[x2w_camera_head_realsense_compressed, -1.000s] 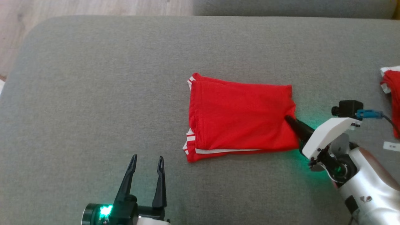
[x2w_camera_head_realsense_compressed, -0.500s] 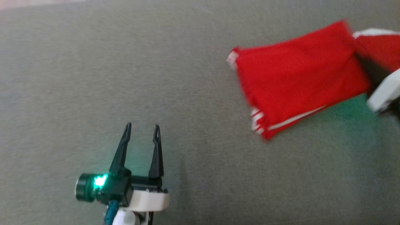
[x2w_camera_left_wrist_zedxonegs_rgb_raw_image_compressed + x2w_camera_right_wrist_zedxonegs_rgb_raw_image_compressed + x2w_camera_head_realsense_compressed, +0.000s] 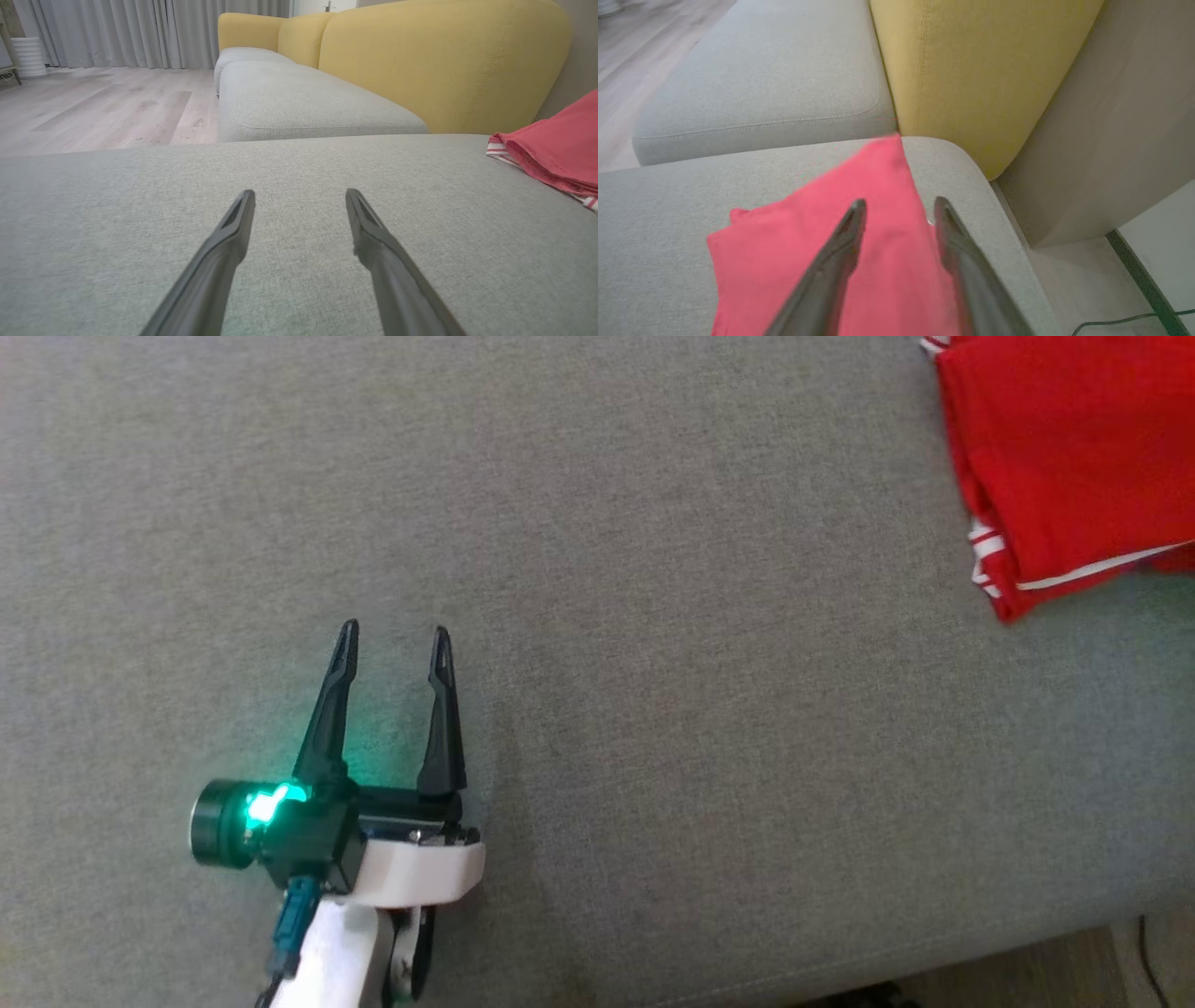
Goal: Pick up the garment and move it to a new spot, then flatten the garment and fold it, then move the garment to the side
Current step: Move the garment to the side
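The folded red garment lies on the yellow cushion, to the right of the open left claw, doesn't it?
Not quite: the garment lies on the grey cushion, as the right wrist view shows. It does sit to the right of the open left claw.

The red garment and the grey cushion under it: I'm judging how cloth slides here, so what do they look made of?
Red garment: thin, soft knit, probably cotton or a blend, matte; it lies in limp folded layers with white striped trim. Grey cushion: woven upholstery fabric, matte and heathered; its fine weave grain shows in the left wrist view.
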